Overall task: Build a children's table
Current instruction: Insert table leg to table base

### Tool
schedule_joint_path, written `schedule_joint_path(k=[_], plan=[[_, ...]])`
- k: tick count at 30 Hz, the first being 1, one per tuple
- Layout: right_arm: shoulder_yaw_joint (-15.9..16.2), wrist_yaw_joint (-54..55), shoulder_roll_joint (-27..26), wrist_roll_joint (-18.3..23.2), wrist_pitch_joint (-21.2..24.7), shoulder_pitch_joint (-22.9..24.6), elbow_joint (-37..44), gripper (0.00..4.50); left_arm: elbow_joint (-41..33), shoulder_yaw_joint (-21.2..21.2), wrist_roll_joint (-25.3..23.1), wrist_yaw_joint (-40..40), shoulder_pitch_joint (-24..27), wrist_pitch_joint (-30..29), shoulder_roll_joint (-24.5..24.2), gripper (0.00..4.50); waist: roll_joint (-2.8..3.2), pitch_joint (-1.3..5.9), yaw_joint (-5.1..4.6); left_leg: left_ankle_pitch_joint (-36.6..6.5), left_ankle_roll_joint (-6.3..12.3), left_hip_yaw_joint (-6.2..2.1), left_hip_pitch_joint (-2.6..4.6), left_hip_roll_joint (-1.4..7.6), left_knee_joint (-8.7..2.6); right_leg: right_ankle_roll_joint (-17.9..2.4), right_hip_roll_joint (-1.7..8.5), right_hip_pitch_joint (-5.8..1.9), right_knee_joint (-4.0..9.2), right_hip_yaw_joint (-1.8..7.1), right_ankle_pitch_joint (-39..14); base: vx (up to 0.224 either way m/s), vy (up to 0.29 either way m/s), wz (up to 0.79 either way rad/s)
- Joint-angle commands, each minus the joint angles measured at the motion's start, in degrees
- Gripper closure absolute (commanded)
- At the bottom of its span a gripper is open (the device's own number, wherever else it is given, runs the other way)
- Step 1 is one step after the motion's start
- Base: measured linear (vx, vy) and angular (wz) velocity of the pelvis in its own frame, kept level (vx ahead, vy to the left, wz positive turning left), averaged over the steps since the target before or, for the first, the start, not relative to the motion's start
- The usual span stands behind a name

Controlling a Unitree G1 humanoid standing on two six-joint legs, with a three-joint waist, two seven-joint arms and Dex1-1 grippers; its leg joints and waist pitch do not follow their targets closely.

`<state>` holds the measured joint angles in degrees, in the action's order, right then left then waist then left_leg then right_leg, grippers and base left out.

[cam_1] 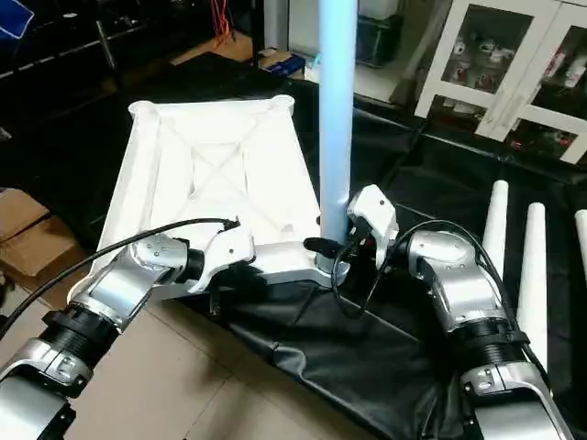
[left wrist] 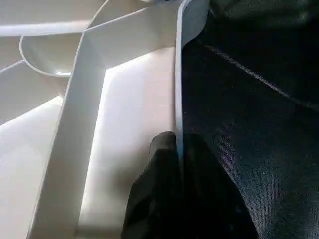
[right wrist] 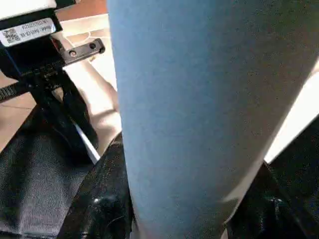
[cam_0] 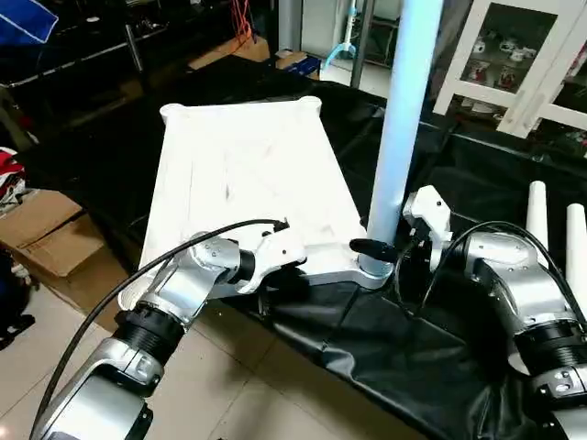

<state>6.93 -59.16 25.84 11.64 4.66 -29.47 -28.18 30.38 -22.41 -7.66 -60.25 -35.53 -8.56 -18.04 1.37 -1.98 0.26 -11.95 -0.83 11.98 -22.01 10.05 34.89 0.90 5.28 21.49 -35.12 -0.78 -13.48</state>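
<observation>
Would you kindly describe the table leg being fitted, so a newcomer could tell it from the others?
Start at the white tabletop lying underside-up on the black sheet. At its near corner on the robot's right, one white leg stands upright in the socket, with the right gripper clasped around its base. The spare legs lie flat on the sheet further to the right; this is the only one standing.

I counted one white table top [cam_1: 220,174] lying underside up, one leg [cam_1: 337,119] standing in its corner socket, three loose legs [cam_1: 534,266] alongside, and two grippers.
</observation>
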Motion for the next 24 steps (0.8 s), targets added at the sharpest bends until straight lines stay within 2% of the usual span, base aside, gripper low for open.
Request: schedule_joint_path(k=[1,2,5,7,9,13,20,24], plan=[[0.1,2.0,-1.8,-0.6,2.2,2.9,-4.8,2.64,2.9,0.2,0.3,1.1,2.2,-0.5,-0.2,4.50,-0.84,2.08,0.14,-7.3,5.99,-1.56,1.25,3.46,-4.63,-18.1,2.93,-1.24,3.64,1.28,2.8,0.000,0.000,0.00],[0.0,2.3,-2.3,-0.4,2.1,2.9,-4.9,2.64,2.9,0.2,0.3,1.1,2.2,-0.6,-0.2,4.50,-0.65,2.00,0.14,-8.0,5.68,-1.62,1.27,3.47,-4.74,-18.1,2.96,-1.19,3.72,1.29,1.7,0.000,0.000,0.00],[-0.8,3.7,-4.5,0.8,1.9,3.1,-4.9,2.64,2.6,0.2,0.3,1.2,2.3,-0.7,0.0,4.50,-0.66,1.85,-0.14,-11.7,3.64,-1.77,1.43,3.58,-5.23,-17.4,2.90,-1.02,4.18,1.33,-2.9,0.000,0.000,0.00],[-1.0,4.2,-5.4,1.1,1.9,3.5,-4.5,2.64,2.6,0.3,0.3,1.3,2.3,-0.7,0.1,4.50,-0.69,1.70,-0.46,-12.9,2.51,-1.89,1.25,3.58,-5.53,-16.6,2.90,-1.00,4.36,1.35,-5.1,0.000,0.000,0.00],[-1.1,4.8,-5.9,1.2,1.7,3.9,-4.2,2.64,2.7,0.4,0.4,1.3,2.2,-0.6,0.1,4.50,-0.67,1.67,-0.58,-14.3,1.77,-1.89,1.38,3.56,-5.61,-16.1,2.96,-0.86,4.58,1.45,-6.7,0.000,0.000,0.00],[-1.7,5.7,-6.5,0.7,0.7,4.2,-4.8,2.64,2.9,0.5,0.4,1.4,2.2,-0.3,0.1,4.50,-0.66,1.64,-0.86,-15.4,1.02,-1.90,1.40,3.54,-5.76,-15.6,2.90,-0.68,4.76,1.52,-7.5,0.000,0.000,0.00],[-2.4,8.6,-6.5,-1.0,-2.0,6.1,-5.3,2.64,2.9,1.0,0.4,1.9,2.3,-0.2,0.4,4.50,-0.78,1.58,-0.86,-15.6,1.19,-1.89,1.35,3.58,-5.88,-15.0,3.02,-0.56,5.00,1.63,-8.6,0.000,0.000,0.00],[-5.0,13.1,-8.0,-0.7,-4.1,7.5,-6.6,2.64,2.8,1.3,0.5,2.4,2.6,-0.3,0.9,4.50,-0.89,1.40,-1.05,-17.3,0.62,-1.96,1.32,3.55,-6.14,-14.3,3.00,-0.37,5.28,1.68,-11.2,0.000,0.000,0.00]])
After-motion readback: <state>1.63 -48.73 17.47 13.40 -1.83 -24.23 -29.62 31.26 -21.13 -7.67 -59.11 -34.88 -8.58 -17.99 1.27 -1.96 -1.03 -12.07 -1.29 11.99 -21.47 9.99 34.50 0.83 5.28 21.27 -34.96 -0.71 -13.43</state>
